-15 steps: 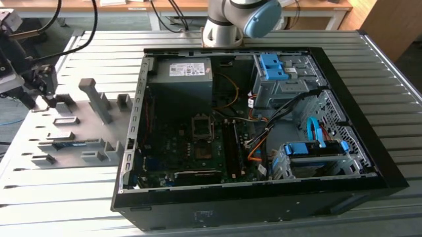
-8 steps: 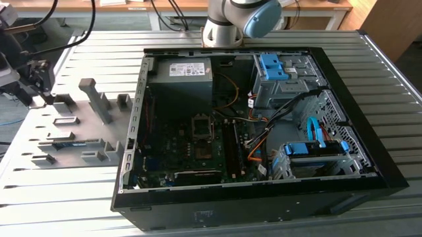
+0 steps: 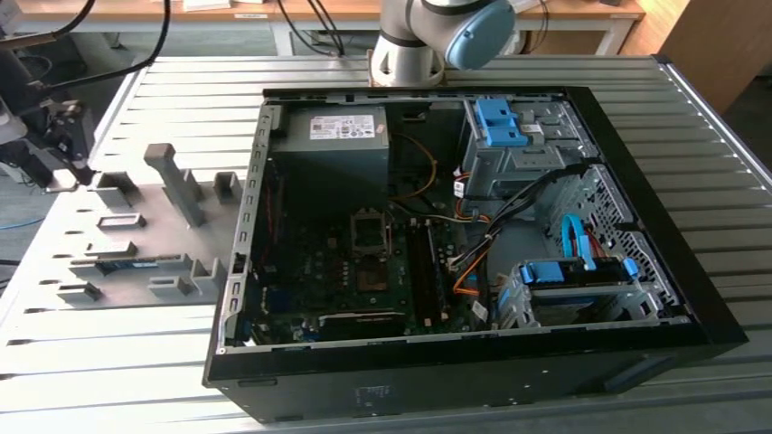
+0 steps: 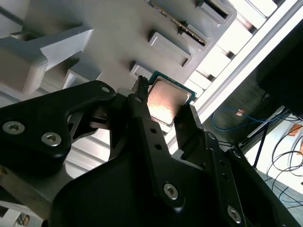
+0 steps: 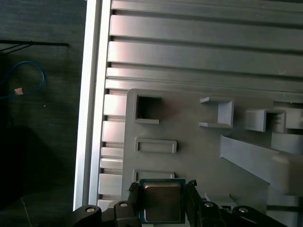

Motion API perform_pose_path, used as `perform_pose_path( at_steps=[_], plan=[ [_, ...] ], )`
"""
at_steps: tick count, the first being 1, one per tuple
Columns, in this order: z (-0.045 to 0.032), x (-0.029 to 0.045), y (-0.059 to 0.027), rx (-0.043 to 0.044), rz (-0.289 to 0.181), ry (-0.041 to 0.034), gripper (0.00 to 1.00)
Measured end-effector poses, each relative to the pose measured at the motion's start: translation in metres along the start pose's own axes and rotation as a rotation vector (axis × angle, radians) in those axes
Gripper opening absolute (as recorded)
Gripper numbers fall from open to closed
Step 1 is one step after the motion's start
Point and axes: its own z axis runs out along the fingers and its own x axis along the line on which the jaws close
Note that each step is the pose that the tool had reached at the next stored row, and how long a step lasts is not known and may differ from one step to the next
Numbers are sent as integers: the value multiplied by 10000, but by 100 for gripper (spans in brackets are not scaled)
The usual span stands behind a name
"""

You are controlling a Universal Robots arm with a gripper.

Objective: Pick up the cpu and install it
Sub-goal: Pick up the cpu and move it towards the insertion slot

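Currently | gripper [image 4: 165, 103] clenched on the cpu [image 5: 162, 202], fingers [image 4: 188, 124] on opposite edges | cpu between the jaws, fixture plate [image 5: 189, 156] beyond their tips | judged light, stiff, thin, smooth-faced, fragile underneath; bare edges are the place to grip

The arm [image 3: 408, 41] is a silver-grey tube with a light blue joint cap [image 3: 483, 36]. In both wrist views its pincer [image 4: 165, 101] is matte black, built of angular plates dotted with silver socket-head screws [image 4: 171, 190].
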Motion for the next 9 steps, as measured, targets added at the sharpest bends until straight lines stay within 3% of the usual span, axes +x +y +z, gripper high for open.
perform_pose_path(
  at_steps=[9],
  plan=[
    [-165, -2, -1, 0, 0, 0, 47]
  ],
)
